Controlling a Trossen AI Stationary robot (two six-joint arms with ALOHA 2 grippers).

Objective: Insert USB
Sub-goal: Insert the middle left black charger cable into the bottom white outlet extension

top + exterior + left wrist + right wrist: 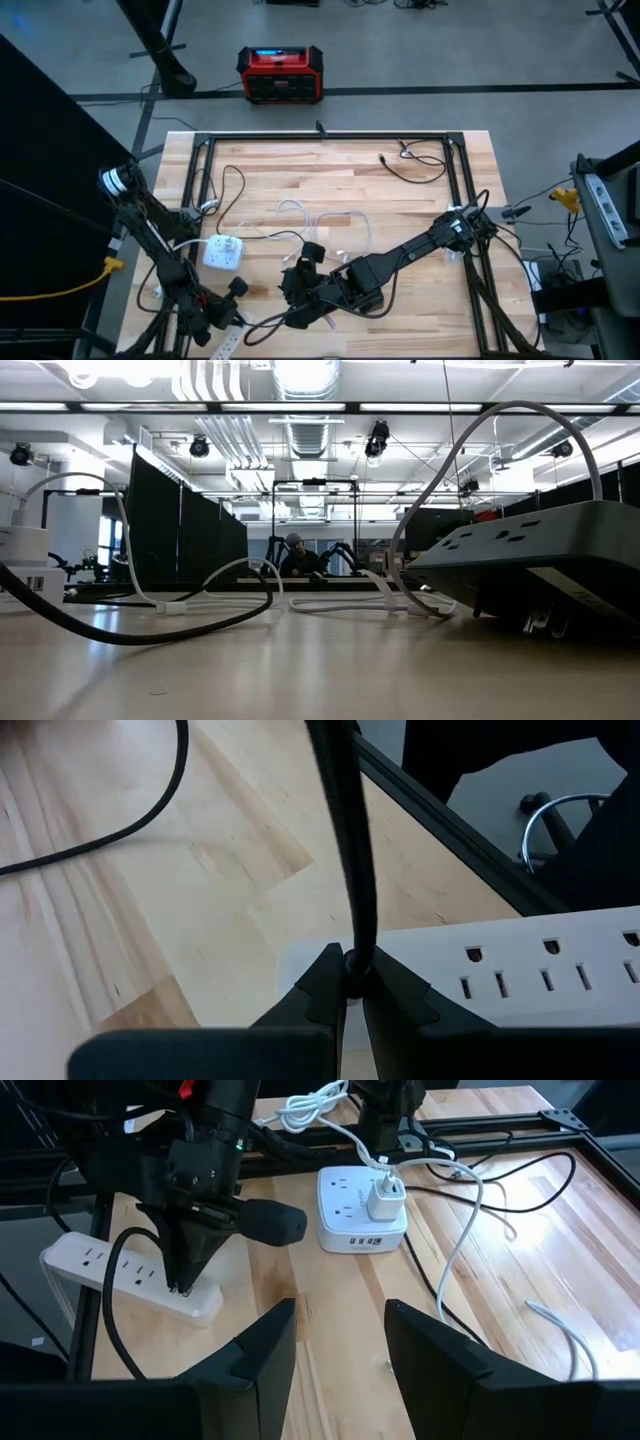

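My left gripper is shut on a black cable just above the near end of a white power strip, at the table's near left. The right wrist view shows its fingers pointing down at the strip. The USB plug itself is hidden between those fingers. My right gripper hovers open and empty near the table's middle front, facing the left gripper. A white cube outlet hub with a white charger plugged in rests on the table behind. My left gripper pinches the black cable between its two fingertips, right at the cable's lower end. The fingers come from above, slanting down, and lie along the cable. The cable rises from the tips and loops away slack. Whether the end touches the strip is hidden.
White cables and black cables lie loose across the wooden table. A black metal frame runs round the far and side edges. A red box stands on the floor beyond. A person sits far off in the room.
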